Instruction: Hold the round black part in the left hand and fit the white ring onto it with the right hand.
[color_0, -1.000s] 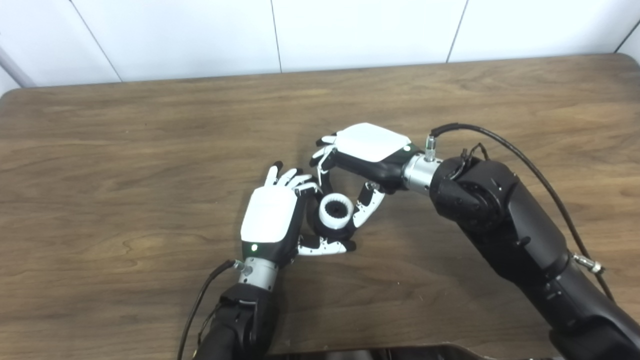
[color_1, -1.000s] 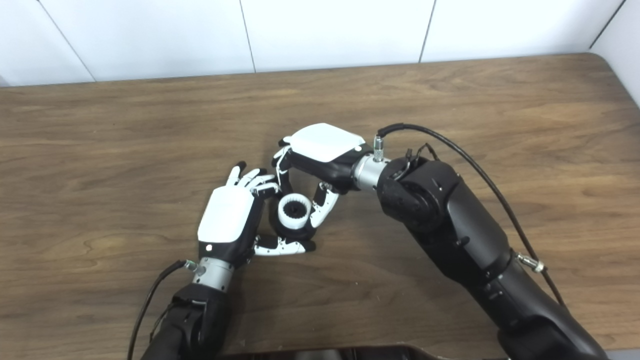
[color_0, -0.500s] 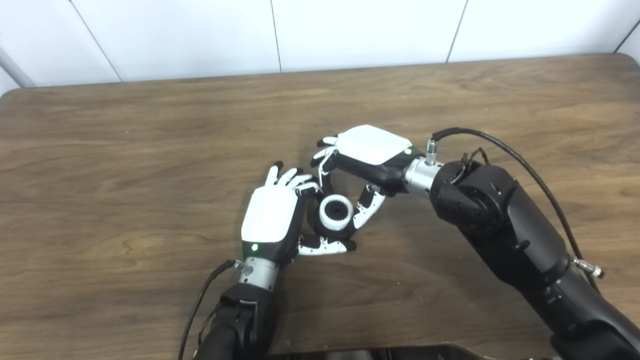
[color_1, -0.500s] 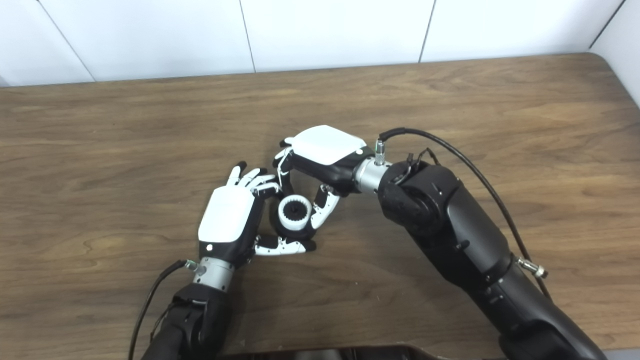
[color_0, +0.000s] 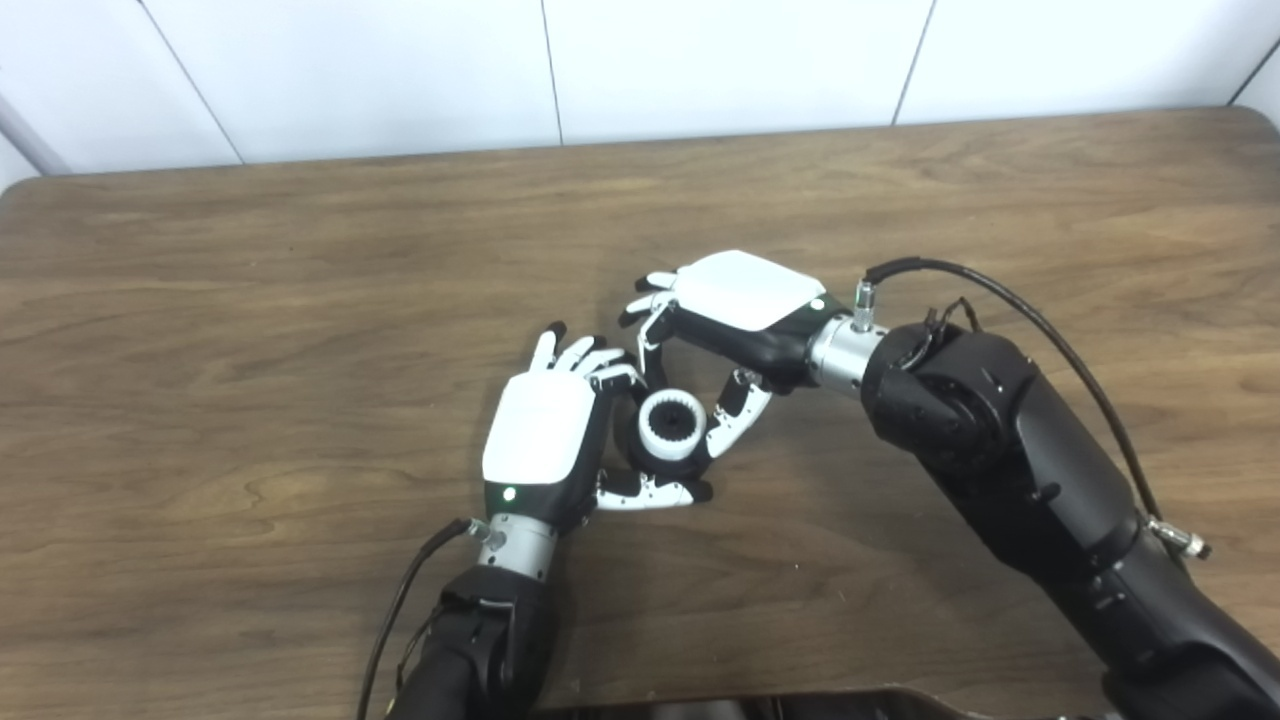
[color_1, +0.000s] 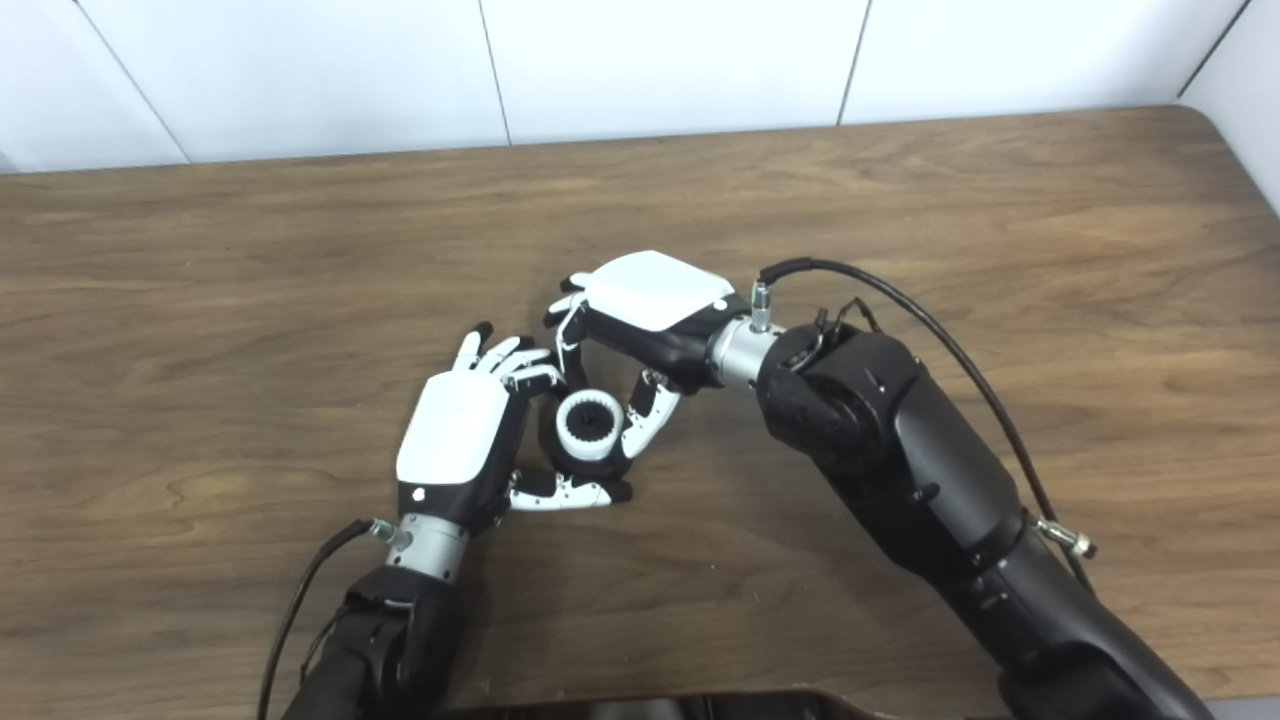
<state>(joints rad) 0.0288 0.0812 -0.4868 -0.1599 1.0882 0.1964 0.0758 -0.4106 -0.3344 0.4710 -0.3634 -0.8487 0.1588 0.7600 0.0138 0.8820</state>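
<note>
White ring (color_0: 671, 424), toothed on its inner edge, seated on top of the round black part (color_0: 640, 452), apparently concentric; depth of seating not readable from above. Black part mostly hidden beneath the ring, cradled low over the table (color_0: 250, 300) near its middle. Left hand (color_0: 545, 440) pinching the black part between thumb and index finger, back plate facing the cameras, thumb lying along the near side beneath the part, index finger at the far side. Right hand (color_1: 640, 330) arched over the ring from the far right, fingers spread on the far side, thumb angled down against the right flank of the ring; contact at the thumb tip probable, grip on the ring not confirmed, so held or merely touched cannot be told. Step in hand, by judgement: final seating of the ring, or release after seating. Next move, as judged: light downward press with the right fingertips to bring the ring flush, axis kept square to the black part, left grip held firm against the push; then right fingers opened and lifted straight clear to avoid dragging the ring off. Risk: a tilted ring jamming on one side.
</note>
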